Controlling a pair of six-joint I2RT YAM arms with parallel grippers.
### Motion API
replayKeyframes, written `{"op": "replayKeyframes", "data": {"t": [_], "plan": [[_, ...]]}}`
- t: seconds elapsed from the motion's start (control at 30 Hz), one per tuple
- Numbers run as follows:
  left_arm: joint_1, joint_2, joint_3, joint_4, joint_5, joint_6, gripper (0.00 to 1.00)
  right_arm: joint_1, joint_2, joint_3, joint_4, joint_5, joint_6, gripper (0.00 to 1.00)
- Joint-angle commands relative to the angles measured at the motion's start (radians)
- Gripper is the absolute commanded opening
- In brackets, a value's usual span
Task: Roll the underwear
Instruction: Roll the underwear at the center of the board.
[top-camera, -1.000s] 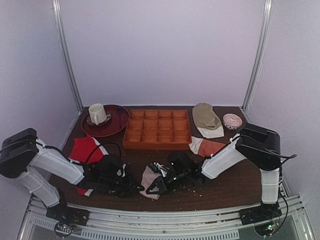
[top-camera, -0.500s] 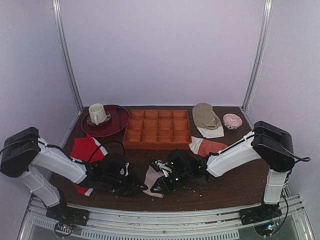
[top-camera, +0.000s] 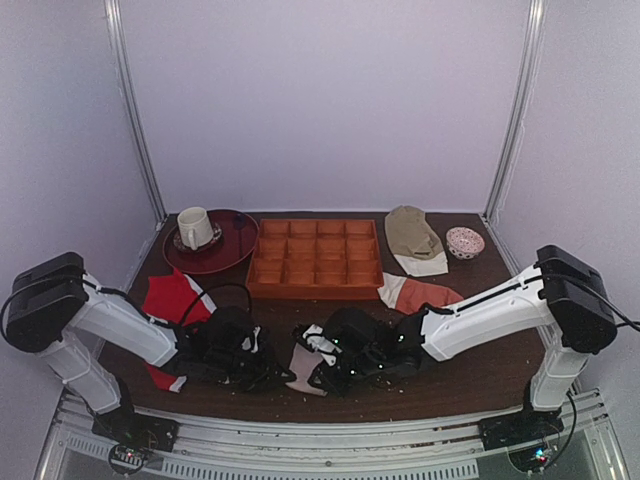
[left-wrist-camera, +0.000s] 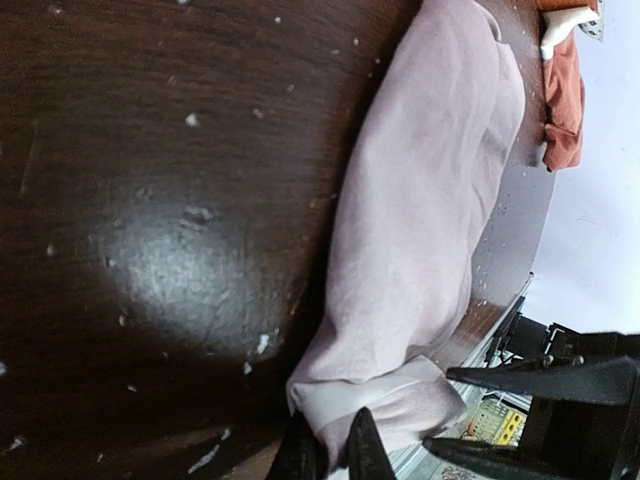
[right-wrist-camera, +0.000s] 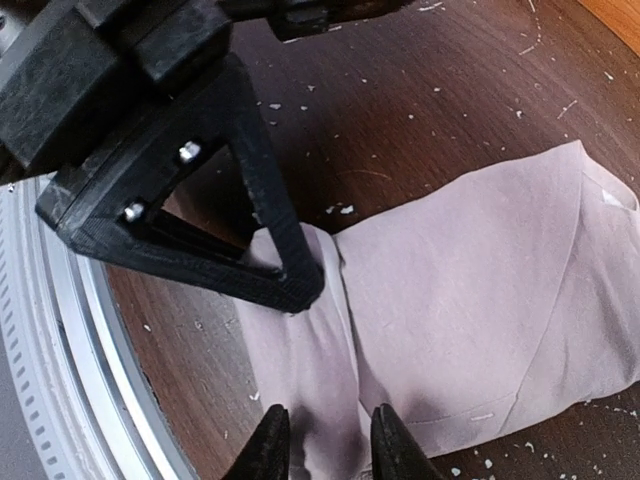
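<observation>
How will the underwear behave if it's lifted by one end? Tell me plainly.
Probably floppy: the underwear lies in soft folds and creases on the table, so a lifted end would likely sag. It is likely light, being thin cloth. Its loose folds would probably shift or open if pushed.

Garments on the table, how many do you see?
4: the underwear near centre front, a red garment at left, an orange garment right of the tray, a khaki garment at back right. More may be hidden.
</observation>
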Motion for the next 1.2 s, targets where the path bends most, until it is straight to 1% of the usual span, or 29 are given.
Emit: {"op": "replayKeyframes", "data": {"t": [0.0,0.17,0.37,0.67,0.87,1.17], "plan": [[0.004,0.03,-0.003,-0.04,0.002,0.019,0.0,0.035,-0.027,0.035,-0.025,0.132,-0.078,0.29],[0.004,0.027,-0.006,-0.04,0.002,0.018,0.0,0.067,0.002,0.097,-0.041,0.161,-0.13,0.3],[0.004,0.025,-0.01,-0.037,0.003,0.014,0.0,0.077,0.046,0.126,-0.048,0.167,-0.166,0.3],[0.004,0.021,-0.012,-0.037,0.004,0.012,0.0,0.077,0.08,0.068,-0.024,0.165,-0.186,0.31],[0.004,0.019,-0.015,-0.038,0.003,0.01,0.0,0.087,0.101,0.052,-0.024,0.171,-0.199,0.29],[0.004,0.022,-0.016,-0.039,0.004,0.007,0.0,0.155,0.11,0.019,0.01,0.306,-0.237,0.29]]}}
